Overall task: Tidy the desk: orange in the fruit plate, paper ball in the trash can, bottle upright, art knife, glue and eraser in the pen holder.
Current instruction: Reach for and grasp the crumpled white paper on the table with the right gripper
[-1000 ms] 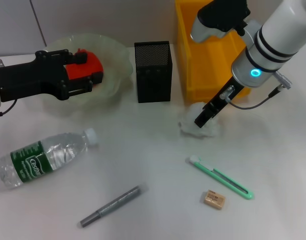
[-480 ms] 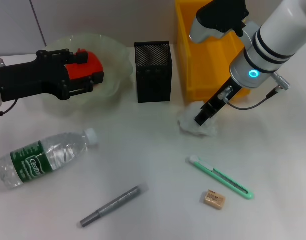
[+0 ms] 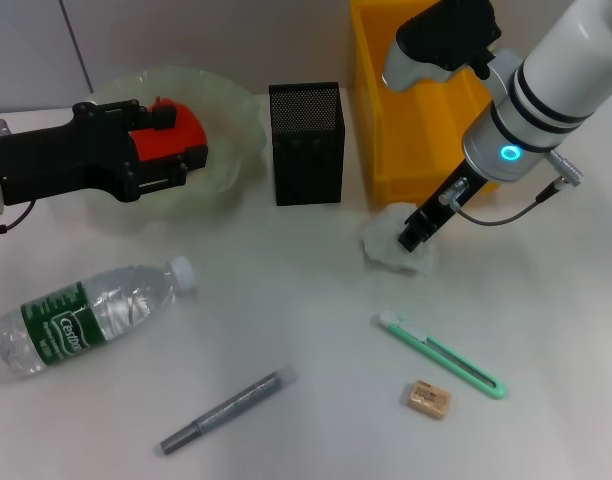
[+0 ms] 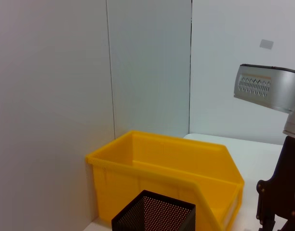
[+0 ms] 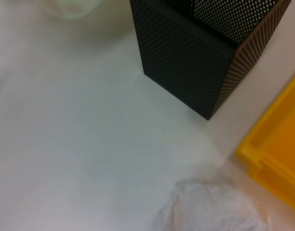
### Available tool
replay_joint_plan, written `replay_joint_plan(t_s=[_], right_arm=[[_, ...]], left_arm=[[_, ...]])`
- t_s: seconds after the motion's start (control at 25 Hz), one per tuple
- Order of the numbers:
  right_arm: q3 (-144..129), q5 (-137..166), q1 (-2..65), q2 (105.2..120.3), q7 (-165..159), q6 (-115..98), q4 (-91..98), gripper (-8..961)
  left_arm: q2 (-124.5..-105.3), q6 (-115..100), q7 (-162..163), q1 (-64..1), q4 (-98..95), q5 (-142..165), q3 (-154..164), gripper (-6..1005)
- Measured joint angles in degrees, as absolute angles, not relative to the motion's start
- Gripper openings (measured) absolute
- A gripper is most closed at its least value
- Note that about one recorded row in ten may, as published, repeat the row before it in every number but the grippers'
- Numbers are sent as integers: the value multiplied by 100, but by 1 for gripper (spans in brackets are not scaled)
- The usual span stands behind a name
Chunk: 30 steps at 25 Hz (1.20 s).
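Note:
My left gripper (image 3: 169, 146) is part open at the red-orange orange (image 3: 181, 130), held over the pale green fruit plate (image 3: 231, 120). My right gripper (image 3: 414, 235) is down on the white paper ball (image 3: 386, 245), just in front of the yellow trash can (image 3: 426, 120). The paper ball (image 5: 210, 207) also shows in the right wrist view. The bottle (image 3: 86, 315) lies on its side at the front left of the desk (image 3: 306, 290). Nearer the front lie the grey glue (image 3: 221, 412), the mint-green art knife (image 3: 441, 355) and the tan eraser (image 3: 427, 398). The black mesh pen holder (image 3: 306, 140) stands between plate and bin.
The left wrist view looks across the pen holder (image 4: 152, 216) and the trash can (image 4: 162, 163) toward the right arm (image 4: 277, 192). In the right wrist view the pen holder (image 5: 195, 53) and a corner of the trash can (image 5: 277, 168) stand close to the paper ball.
My right gripper has closed further at the paper ball, and the ball looks more bunched. The left arm and the orange have not moved.

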<state>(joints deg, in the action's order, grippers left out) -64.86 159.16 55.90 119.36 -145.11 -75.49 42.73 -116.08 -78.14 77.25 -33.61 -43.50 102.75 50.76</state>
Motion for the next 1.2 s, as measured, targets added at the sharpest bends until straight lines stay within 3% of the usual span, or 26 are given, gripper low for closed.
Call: replay_joint_plan(t_s=[0.36, 0.6, 0.8, 1.2], right_arm=[[-6486, 15917, 5590, 11936, -14518, -7535, 4233, 189], [-6483, 15917, 5590, 11930, -14599, -7597, 4246, 191], [-6488, 15801, 5608, 11928, -14550, -7865, 4406, 412], [-6750, 15223, 5201, 11932, -14443, -8249, 5479, 506]], left_arm=[[-11620, -7814, 7725, -3340, -4366, 10275, 5080, 620], [-11620, -7813, 7725, -3335, -4368, 10274, 5080, 620], [-11619, -7813, 7725, -3331, -4368, 10274, 5080, 620], [-11611, -7813, 7667, -3328, -4379, 10274, 5080, 619]])
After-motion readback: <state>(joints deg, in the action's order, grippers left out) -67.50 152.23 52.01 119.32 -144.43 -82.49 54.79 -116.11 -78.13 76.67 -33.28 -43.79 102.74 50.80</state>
